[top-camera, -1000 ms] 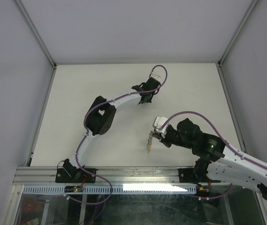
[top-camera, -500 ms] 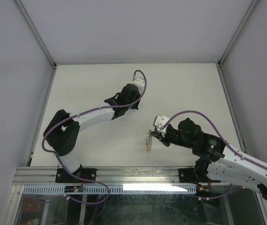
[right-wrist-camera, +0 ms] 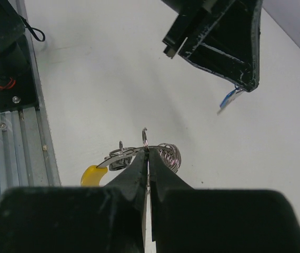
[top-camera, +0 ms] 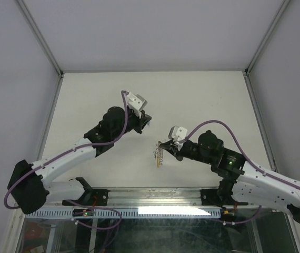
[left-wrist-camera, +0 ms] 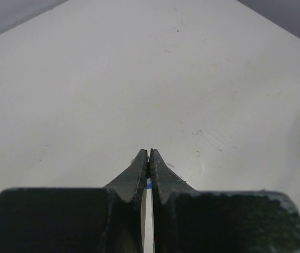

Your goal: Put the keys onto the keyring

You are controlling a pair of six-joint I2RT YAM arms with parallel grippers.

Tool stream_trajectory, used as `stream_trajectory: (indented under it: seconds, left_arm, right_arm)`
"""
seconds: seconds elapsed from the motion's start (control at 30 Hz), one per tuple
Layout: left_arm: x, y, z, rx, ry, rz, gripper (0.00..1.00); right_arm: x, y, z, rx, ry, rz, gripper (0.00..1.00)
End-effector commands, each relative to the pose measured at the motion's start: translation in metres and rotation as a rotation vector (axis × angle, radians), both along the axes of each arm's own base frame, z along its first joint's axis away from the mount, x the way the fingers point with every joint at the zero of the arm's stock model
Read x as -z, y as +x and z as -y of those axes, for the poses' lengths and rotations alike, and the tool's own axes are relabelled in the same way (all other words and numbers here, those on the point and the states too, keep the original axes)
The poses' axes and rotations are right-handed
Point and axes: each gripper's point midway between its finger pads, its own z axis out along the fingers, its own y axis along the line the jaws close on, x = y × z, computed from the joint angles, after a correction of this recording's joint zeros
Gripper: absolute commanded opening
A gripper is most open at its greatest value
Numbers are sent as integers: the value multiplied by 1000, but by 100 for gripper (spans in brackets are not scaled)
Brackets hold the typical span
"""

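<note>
Just beyond the grey aluminium rail [top-camera: 155,196] at the near edge, the right gripper [right-wrist-camera: 148,152] is pinched together on the whitish-silver coiled keyring with a yellow segment [right-wrist-camera: 167,154], holding it over the white counter [top-camera: 87,100]. Farther out and apart from the ring, the left gripper [right-wrist-camera: 247,84] is clamped on the small blue-headed silver key [right-wrist-camera: 228,100], which juts from its tips.
</note>
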Motion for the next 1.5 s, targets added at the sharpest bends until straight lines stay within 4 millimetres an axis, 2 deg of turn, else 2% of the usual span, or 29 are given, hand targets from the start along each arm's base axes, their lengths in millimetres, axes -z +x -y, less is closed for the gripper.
stream_trajectory:
  seconds: [0.0,0.17,0.37,0.53,0.67,0.8,1.1,1.47]
  left_arm:
    - [-49,-30,-6,103,-139,108,0]
    - [-73,-60,-19,153,-219,111,0]
    - [-108,-91,-37,197,-351,216,0]
    - [-130,-118,-43,290,-421,298,0]
    - [-131,-138,-39,398,-420,324,0]
    - [-134,-148,-38,448,-442,342,0]
    - [-138,-162,-35,528,-436,372,0]
    - [-136,-174,-32,609,-404,363,0]
  right_arm:
    - [-43,-2,-21,-65,168,68,0]
    - [-52,-9,-33,-129,223,85,0]
    - [-66,-19,-45,-212,294,108,0]
    - [-83,-28,-48,-269,354,145,0]
    - [-89,-33,-49,-307,374,192,0]
    - [-91,-39,-48,-349,404,281,0]
    - [-96,-44,-57,-377,391,127,0]
    - [-103,-44,-48,-381,419,129,0]
